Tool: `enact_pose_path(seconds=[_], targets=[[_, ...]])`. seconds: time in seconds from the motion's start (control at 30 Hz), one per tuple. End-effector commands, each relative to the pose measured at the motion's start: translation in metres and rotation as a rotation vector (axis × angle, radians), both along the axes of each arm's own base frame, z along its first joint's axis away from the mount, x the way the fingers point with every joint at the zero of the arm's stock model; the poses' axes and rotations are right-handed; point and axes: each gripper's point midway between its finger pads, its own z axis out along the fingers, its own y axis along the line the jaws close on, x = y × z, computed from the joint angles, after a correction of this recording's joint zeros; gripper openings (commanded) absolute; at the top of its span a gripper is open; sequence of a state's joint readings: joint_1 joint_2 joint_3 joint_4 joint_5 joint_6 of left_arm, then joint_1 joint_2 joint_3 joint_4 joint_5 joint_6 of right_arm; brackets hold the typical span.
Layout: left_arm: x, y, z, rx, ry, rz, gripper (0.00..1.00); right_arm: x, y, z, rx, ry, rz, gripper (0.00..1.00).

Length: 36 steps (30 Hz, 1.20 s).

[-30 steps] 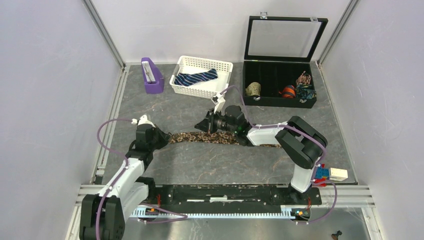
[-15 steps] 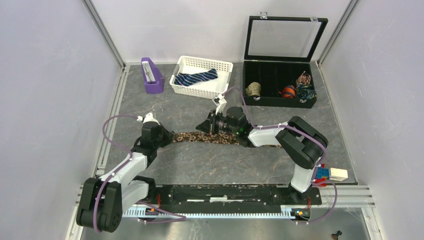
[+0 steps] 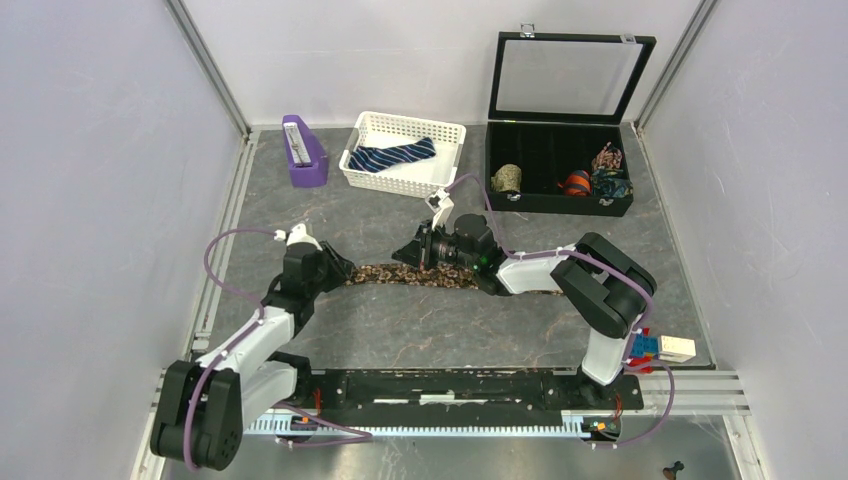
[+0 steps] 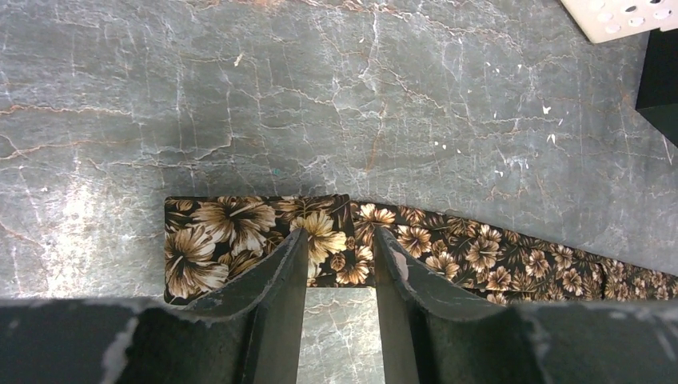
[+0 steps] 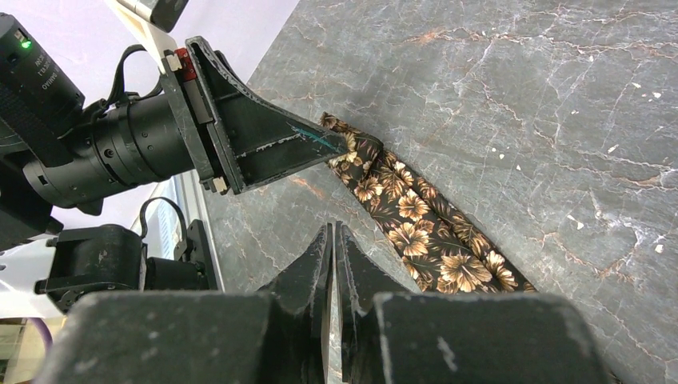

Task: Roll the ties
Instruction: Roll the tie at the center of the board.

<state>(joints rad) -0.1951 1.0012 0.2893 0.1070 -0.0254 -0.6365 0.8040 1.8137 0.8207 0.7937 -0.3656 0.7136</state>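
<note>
**Brown tie flat on tabletop, left gripper spread over its folded end**

Grey marbled tabletop (image 3: 400,330) carries everything.

Black case (image 3: 560,204) at far right, lid standing open. A few small bundles sit in its compartments; can't tell what they are.

White basket (image 3: 398,181) at far middle, just left of the case.

Brown tie (image 4: 232,232), tan flower print, lies flat across the middle of the tabletop. It runs from the left arm toward the right and passes under the right arm. Its left end is folded back on itself into a short squared flap.

Navy tie (image 3: 395,156) with pale stripes lies inside the basket, one end at the left rim.

Purple holder (image 3: 305,155) sits left of the basket, well apart from the brown tie.

Left gripper (image 4: 340,236): fingers spread with a clear gap, tips over the near edge of the folded flap. Can't tell whether they touch the cloth.

Right gripper (image 5: 332,234): fingers pressed together, nothing between them. It sits low over the tabletop just beside the brown tie, pointing toward the left gripper, and the two are near each other.
</note>
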Motion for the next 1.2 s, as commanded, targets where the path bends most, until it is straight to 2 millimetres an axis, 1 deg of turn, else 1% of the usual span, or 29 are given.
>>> enact_pose_path(seconds=[0.0, 0.1, 0.17, 0.23, 0.3, 0.47, 0.6, 0.67, 0.7, 0.73, 0.87, 0.97, 1.0, 1.07, 1.17], targets=[[0.014, -0.004, 0.025, -0.017, -0.085, 0.0, 0.44, 0.0, 0.002, 0.024, 0.055, -0.045, 0.011, 0.1], [0.014, -0.006, 0.034, -0.032, -0.105, -0.007, 0.43, 0.001, 0.003, 0.024, 0.054, -0.044, 0.011, 0.1], [0.014, -0.004, 0.045, -0.03, -0.128, 0.001, 0.43, 0.002, 0.005, 0.025, 0.052, -0.044, 0.016, 0.1], [0.013, 0.002, 0.054, -0.01, -0.136, 0.029, 0.43, 0.003, 0.01, 0.028, 0.051, -0.048, 0.022, 0.1], [0.011, 0.013, 0.06, 0.026, -0.129, 0.076, 0.43, 0.004, 0.016, 0.03, 0.046, -0.055, 0.031, 0.1], [-0.001, 0.045, 0.058, 0.116, -0.055, 0.22, 0.41, 0.008, 0.038, 0.038, 0.033, -0.067, 0.069, 0.1], [-0.01, 0.056, 0.053, 0.105, -0.034, 0.283, 0.41, 0.011, 0.058, 0.035, 0.007, -0.074, 0.103, 0.11], [-0.014, 0.061, 0.05, 0.087, -0.017, 0.306, 0.46, 0.011, 0.069, 0.03, -0.002, -0.068, 0.13, 0.11], [-0.015, 0.064, 0.047, 0.075, -0.004, 0.318, 0.47, 0.012, 0.075, 0.023, -0.011, -0.055, 0.145, 0.11], [-0.016, 0.066, 0.044, 0.052, 0.007, 0.32, 0.47, 0.011, 0.081, 0.019, -0.014, -0.049, 0.17, 0.11], [-0.016, 0.071, 0.032, -0.061, 0.033, 0.321, 0.45, 0.008, 0.107, -0.008, -0.035, 0.001, 0.266, 0.11], [-0.018, 0.071, 0.024, -0.09, 0.044, 0.318, 0.45, 0.007, 0.119, -0.019, -0.031, 0.019, 0.31, 0.11], [-0.019, 0.071, 0.022, -0.09, 0.049, 0.32, 0.43, 0.007, 0.121, -0.021, -0.032, 0.015, 0.312, 0.11], [-0.022, 0.064, 0.023, -0.112, 0.051, 0.289, 0.36, 0.01, 0.122, -0.024, -0.04, 0.004, 0.306, 0.11], [-0.027, 0.058, 0.022, -0.141, 0.044, 0.272, 0.3, 0.02, 0.128, -0.027, -0.067, -0.019, 0.295, 0.13]])
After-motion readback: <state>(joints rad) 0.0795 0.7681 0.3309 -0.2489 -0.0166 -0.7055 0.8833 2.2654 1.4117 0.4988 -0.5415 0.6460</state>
